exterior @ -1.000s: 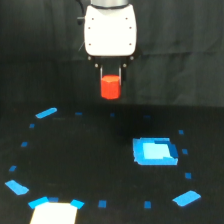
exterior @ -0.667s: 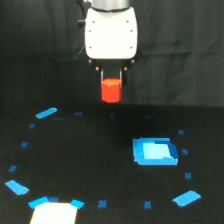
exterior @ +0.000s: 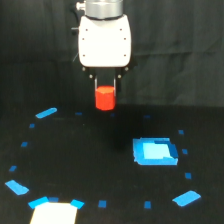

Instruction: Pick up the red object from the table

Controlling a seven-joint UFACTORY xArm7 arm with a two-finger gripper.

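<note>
Dark cloth hangs like a curtain (exterior: pixel 190 55) across the far side of the scene. Below it lies the wide black table (exterior: pixel 90 165), flat and dull, with many small blue tape marks dotted over it in a rough ring.

Up at the top, near the middle, hangs the robot's claw (exterior: pixel 105 90). It has a big white boxy body with a grey metal ring on top. Two thin dark fingers (exterior: pixel 116 88) point straight down from the white body. The fingers are pinching the small bright red-orange stubby block (exterior: pixel 105 98), one finger on each side of it. The block is much narrower than the white body. It hangs just under the body, and it looks lifted off the table, in front of the line where the cloth meets the table.

On the right side of the table sits a bigger blue square patch (exterior: pixel 155 152) with a lighter middle. It is well apart from the red block, nearer and off to the right. A long blue strip (exterior: pixel 46 113) lies to the left of the block. At the near left edge sits a white sheet (exterior: pixel 54 212) with blue tape at its corners. Two more blue strips lie near the front, one on the left (exterior: pixel 17 187) and one on the right (exterior: pixel 186 198).
</note>
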